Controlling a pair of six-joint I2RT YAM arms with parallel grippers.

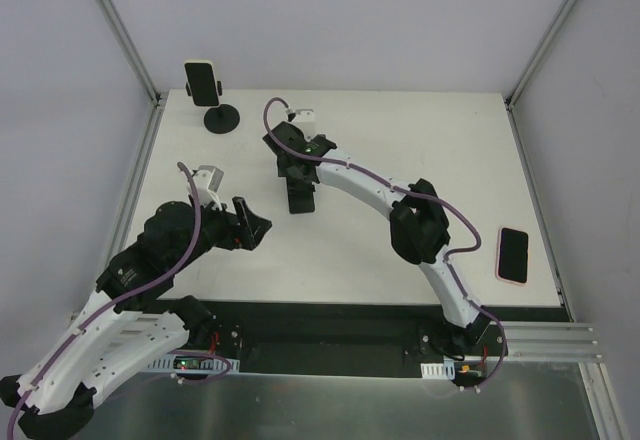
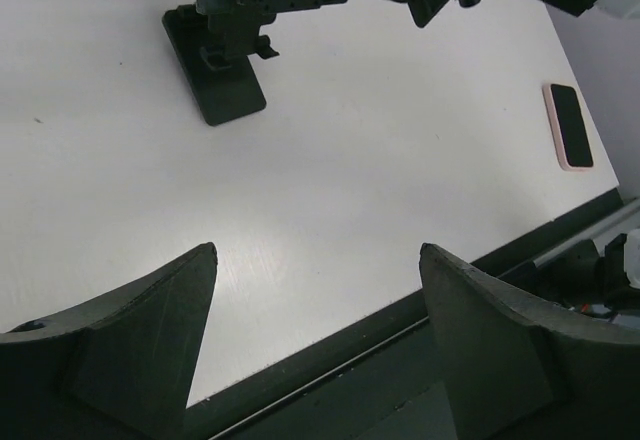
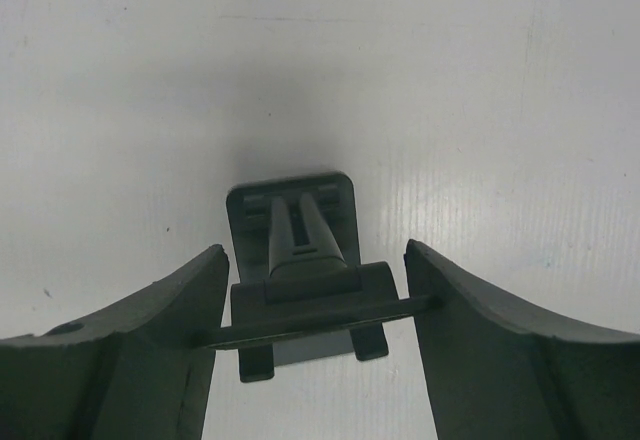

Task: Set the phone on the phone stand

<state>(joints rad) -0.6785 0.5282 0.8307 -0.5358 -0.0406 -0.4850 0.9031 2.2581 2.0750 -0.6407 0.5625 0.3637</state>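
Note:
My right gripper (image 1: 297,172) is at the table's middle, shut on a thin dark phone (image 3: 300,324). In the right wrist view the phone shows edge-on, spanning from one finger to the other across the cradle of a black phone stand (image 3: 298,222) directly below. In the left wrist view the dark slab (image 2: 215,70) lies flat on the table under that gripper. My left gripper (image 1: 256,224) is open and empty, high over the white table, left of the stand; its jaws (image 2: 315,250) stand wide apart.
A pink-cased phone (image 1: 512,255) lies flat near the table's right edge, also in the left wrist view (image 2: 568,125). Another phone (image 1: 201,82) stands on a round-based stand (image 1: 221,118) at the back left corner. Frame posts rise at both back corners.

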